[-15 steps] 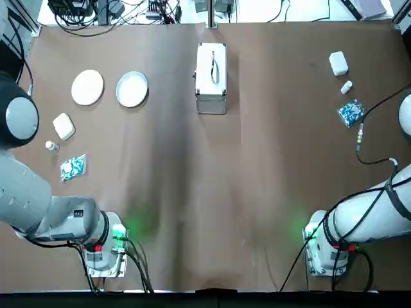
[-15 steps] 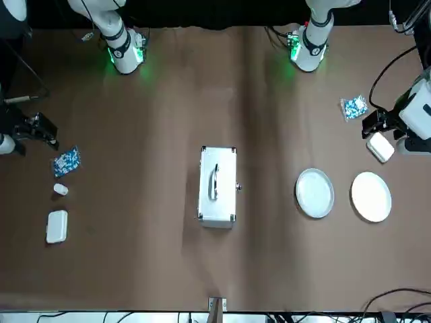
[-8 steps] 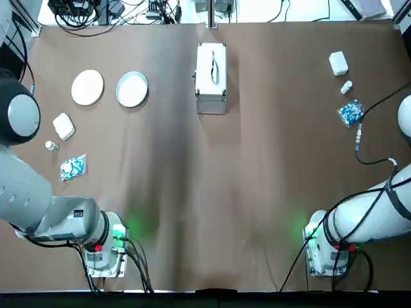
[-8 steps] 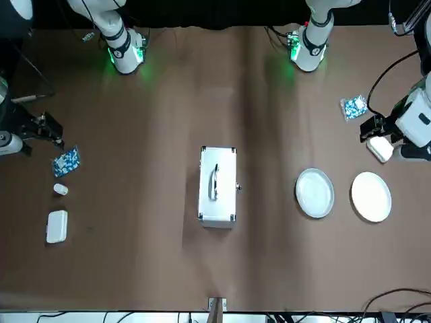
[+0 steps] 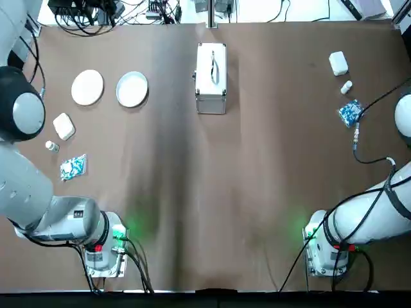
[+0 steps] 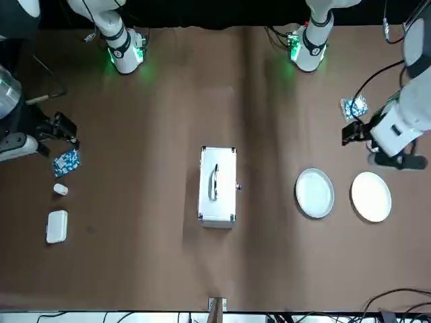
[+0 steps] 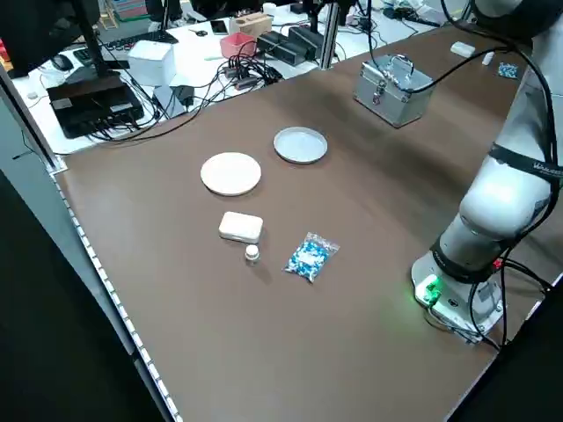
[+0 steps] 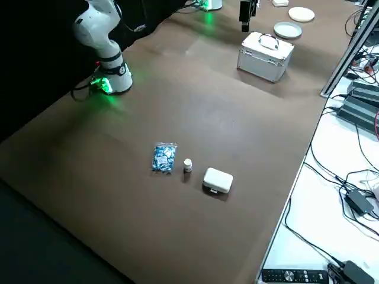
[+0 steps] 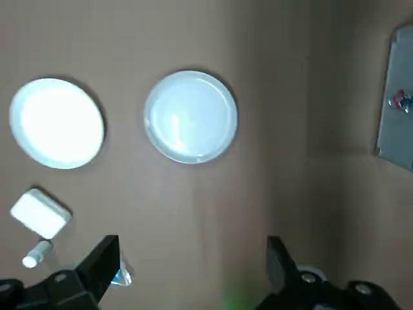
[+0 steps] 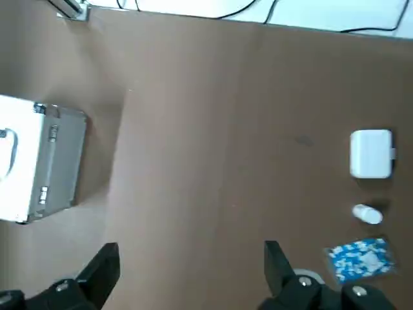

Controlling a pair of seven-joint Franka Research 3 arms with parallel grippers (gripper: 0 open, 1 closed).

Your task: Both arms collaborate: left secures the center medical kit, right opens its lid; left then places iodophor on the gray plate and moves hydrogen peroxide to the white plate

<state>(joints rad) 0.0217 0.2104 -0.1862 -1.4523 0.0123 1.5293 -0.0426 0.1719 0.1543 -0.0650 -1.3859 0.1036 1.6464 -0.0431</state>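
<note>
The medical kit (image 5: 212, 77) is a silver case with its lid shut and handle on top, at the far centre of the table (image 6: 217, 185). The gray plate (image 5: 132, 89) and the white plate (image 5: 87, 86) lie side by side left of it. My left gripper (image 6: 351, 132) hangs open and empty above the table near the plates; its wrist view shows both plates (image 9: 190, 116) (image 9: 57, 123). My right gripper (image 6: 65, 128) hangs open and empty on the other side, with the kit (image 10: 39, 168) far off in its wrist view. The iodophor and hydrogen peroxide are out of view.
On the robot's left lie a small white box (image 5: 63, 126), a tiny whitish bottle (image 5: 51, 146) and a blue packet (image 5: 72, 167). A matching box (image 5: 338, 63), bottle (image 5: 346, 86) and packet (image 5: 350, 113) lie at the right. Cables crowd the far edge.
Both arms have swung inward toward the table's centre. In the front view each gripper has shifted toward the kit. The kit and plates have not moved.
</note>
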